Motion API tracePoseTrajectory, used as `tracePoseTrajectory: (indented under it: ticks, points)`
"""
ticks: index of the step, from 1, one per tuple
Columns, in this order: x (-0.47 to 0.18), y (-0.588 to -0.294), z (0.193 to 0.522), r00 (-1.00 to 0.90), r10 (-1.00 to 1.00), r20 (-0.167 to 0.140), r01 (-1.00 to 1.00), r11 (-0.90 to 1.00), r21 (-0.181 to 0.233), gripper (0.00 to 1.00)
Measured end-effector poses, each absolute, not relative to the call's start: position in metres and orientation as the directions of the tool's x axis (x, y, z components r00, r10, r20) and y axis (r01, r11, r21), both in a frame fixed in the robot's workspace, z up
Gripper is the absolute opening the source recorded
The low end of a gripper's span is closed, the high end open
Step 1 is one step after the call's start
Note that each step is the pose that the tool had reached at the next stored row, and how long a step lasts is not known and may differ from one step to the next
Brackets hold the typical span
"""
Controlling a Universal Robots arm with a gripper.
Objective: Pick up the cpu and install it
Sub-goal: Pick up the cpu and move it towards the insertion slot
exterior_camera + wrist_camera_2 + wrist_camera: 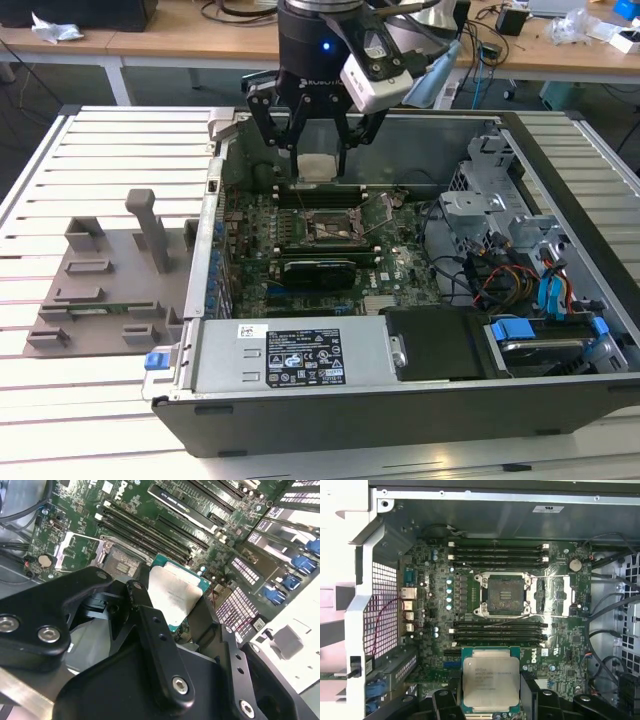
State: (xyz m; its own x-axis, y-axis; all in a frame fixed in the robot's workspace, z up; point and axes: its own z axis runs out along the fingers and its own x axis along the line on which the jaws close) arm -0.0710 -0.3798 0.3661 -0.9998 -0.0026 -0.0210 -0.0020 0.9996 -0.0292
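CPU [317, 167] was pinched by two opposite edges between the fingers [445, 700] of the gripper [317, 158], metal top facing the wrist cameras, raised clear of the motherboard [435, 605] and apart from the open socket [335, 225]. In both wrist views the chip [172, 595] hung to one side of the socket [501, 595], with a bank of memory slots [497, 632] showing between the two.

Surface and room: a pale slatted table [110, 150] carried the open computer case [400, 410]; wooden desks [180, 40] strewn with cables stood far behind the socket.

Surroundings: a grey moulded fixture [110, 290] lay on the table, well to the exterior view's left of the socket and outside the case. The socket's load plate [552, 595] lay hinged open just beside it. A second bank of memory slots [497, 552] ran along the socket's other side. A coin cell [576, 565] sat near the load plate.

Container and contents: the case held the motherboard, a labelled power supply [290, 355] on the near side of the socket, and, to the exterior view's right of the socket, a drive cage [545, 340] with blue tabs and loose cables [480, 275].
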Motion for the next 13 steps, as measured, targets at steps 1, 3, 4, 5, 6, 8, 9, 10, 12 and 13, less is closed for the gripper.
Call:
tracePoseTrajectory:
  ticks: [1,3,4,5,6,8,9,10,12,13]
  points:
    - [-0.071,-0.38,0.366,-1.0,-0.003,-0.021,-0.002,1.0,-0.029,0.55]
    - [-0.07,-0.38,0.364,-1.0,-0.003,-0.021,-0.002,1.0,-0.029,0.55]
    - [-0.069,-0.379,0.363,-1.0,-0.003,-0.021,-0.002,1.0,-0.029,0.55]
    - [-0.069,-0.379,0.362,-1.0,-0.003,-0.021,-0.002,1.0,-0.029,0.55]
    - [-0.068,-0.379,0.361,-1.0,-0.003,-0.021,-0.002,1.0,-0.029,0.55]
    - [-0.067,-0.378,0.359,-1.0,-0.002,-0.021,-0.002,1.0,-0.029,0.55]
    - [-0.067,-0.378,0.359,-1.0,-0.002,-0.021,-0.002,1.0,-0.029,0.55]
    - [-0.066,-0.377,0.358,-1.0,-0.003,-0.021,-0.002,1.0,-0.029,0.55]
    - [-0.064,-0.375,0.356,-1.0,-0.003,-0.021,-0.002,1.0,-0.029,0.55]
    - [-0.064,-0.374,0.356,-1.0,-0.003,-0.021,-0.002,1.0,-0.029,0.55]
